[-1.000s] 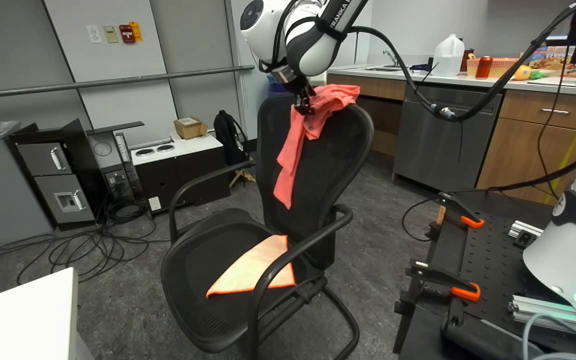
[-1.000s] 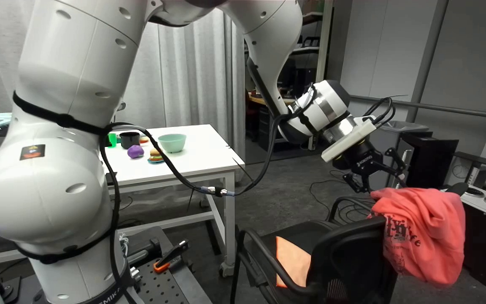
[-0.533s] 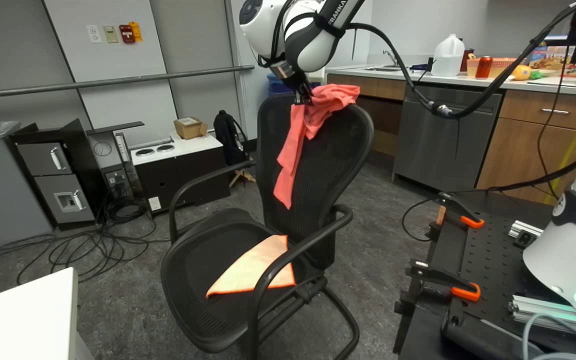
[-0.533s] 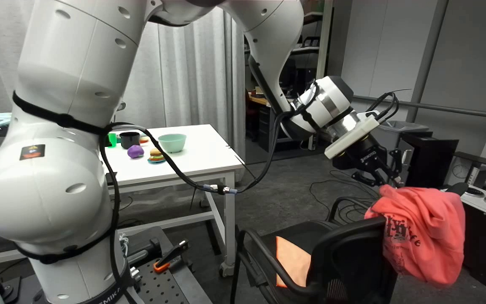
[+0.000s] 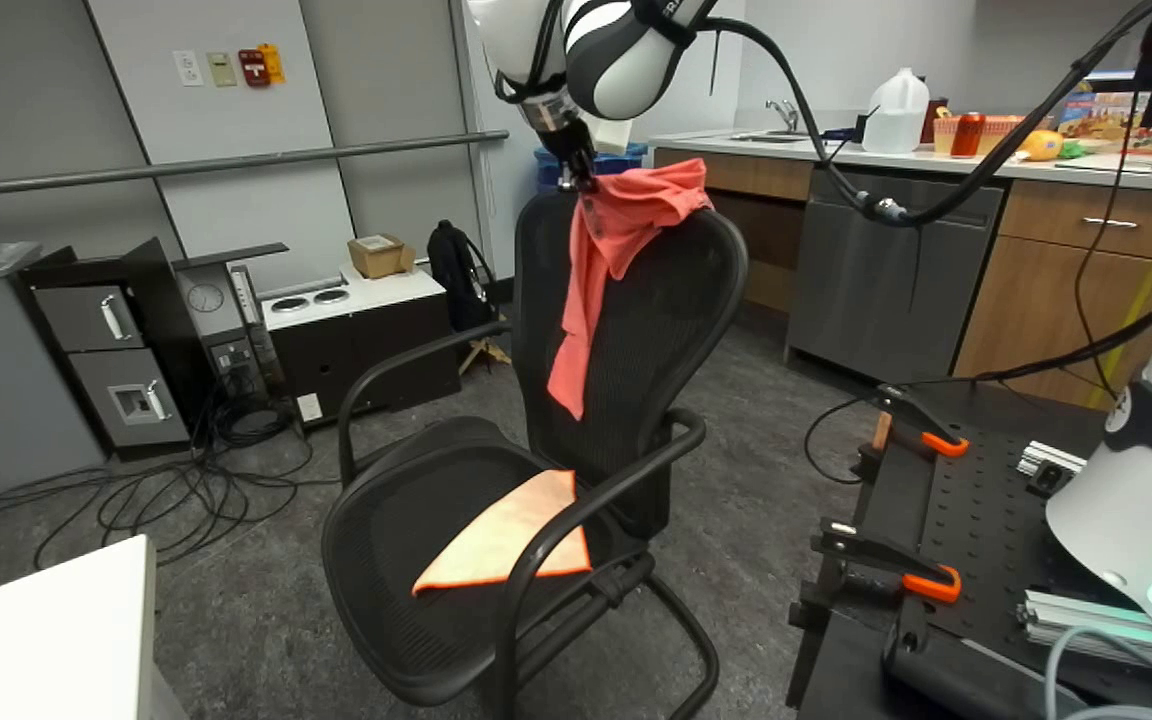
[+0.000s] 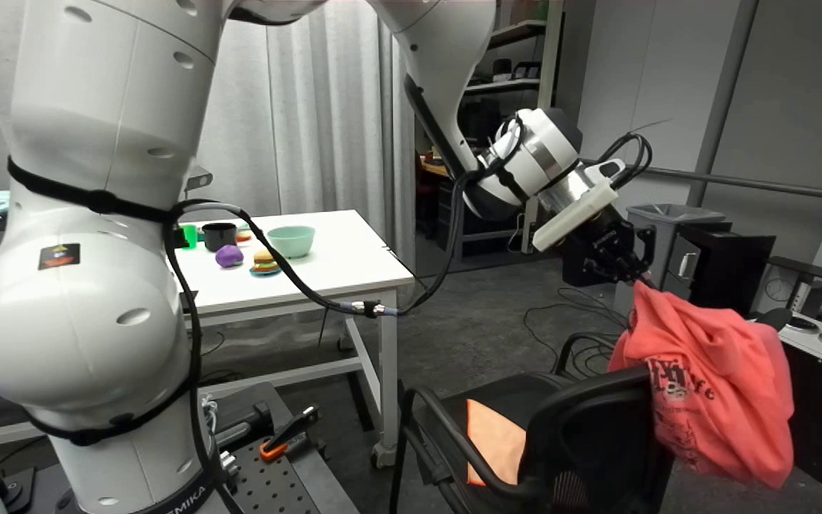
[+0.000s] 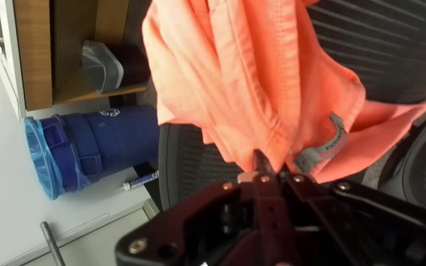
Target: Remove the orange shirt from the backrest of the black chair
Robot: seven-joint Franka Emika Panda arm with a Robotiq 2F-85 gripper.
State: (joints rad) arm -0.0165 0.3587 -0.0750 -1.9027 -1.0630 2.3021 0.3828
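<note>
1. Wrist view: the Robotiq gripper (image 7: pixel 272 168) is clenched on a fold of the orange shirt (image 7: pixel 242 85), its fingers nearly together. The rest of the shirt spreads ahead of the fingertips, a grey printed label (image 7: pixel 321 151) curling just beside them. The hold looks narrow, so a slow, even pull would serve better than a jerk, which might slip the fold.

2. In an exterior view, the shirt lies over the top of the backrest (image 5: pixel 674 310) of the black mesh office chair (image 5: pixel 601 450): part is bunched beside the gripper, and a long strip hangs below it down the front. Both probably have to clear the top edge, so rising well before moving sideways would be best. The orange-edged cloth (image 5: pixel 496 540) on the seat (image 5: pixel 391 560), well below the gripper, seems not to be the target and is best left alone.

3. In an exterior view, a peak of fabric rises to the fingertips, while the bulk, marked with dark lettering (image 6: pixel 673 380), hangs below and beyond them at the rear of the backrest. Most of the weight seems to be there and could drag the chair along; if it shifts, easing off would be wise.
</note>
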